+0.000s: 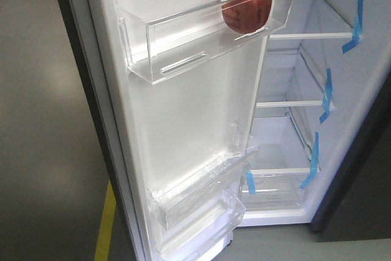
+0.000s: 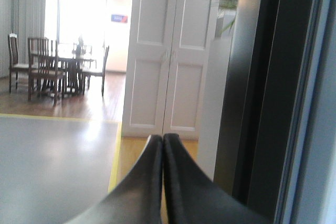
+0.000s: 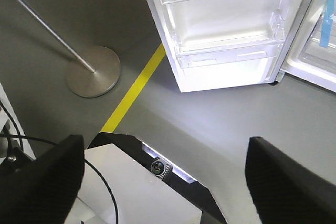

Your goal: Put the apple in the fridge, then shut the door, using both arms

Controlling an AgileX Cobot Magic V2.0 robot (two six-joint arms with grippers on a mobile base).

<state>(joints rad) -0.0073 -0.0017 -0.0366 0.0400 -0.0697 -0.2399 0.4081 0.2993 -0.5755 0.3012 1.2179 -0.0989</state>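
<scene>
Apple (image 1: 246,8) is seated in the upper clear door bin (image 1: 183,53); the door (image 1: 183,126) of the fridge (image 1: 278,136) stands wide open. Left gripper (image 2: 161,142) is pinched together, empty, with the door's dark outer face just to its right, so it is judged nearer for the push. Right gripper (image 3: 165,148) is spread wide, empty, well above the floor out in front of the door.

left wrist: windows (image 2: 79,9) blown out, soft blur | front: even light (mild glare on door (image 1: 183,108)) | right wrist: sharp

Red-and-yellow apple (image 1: 246,7), white door (image 1: 183,114) lining, blue tape (image 1: 354,19), yellow floor line (image 3: 134,87).
</scene>
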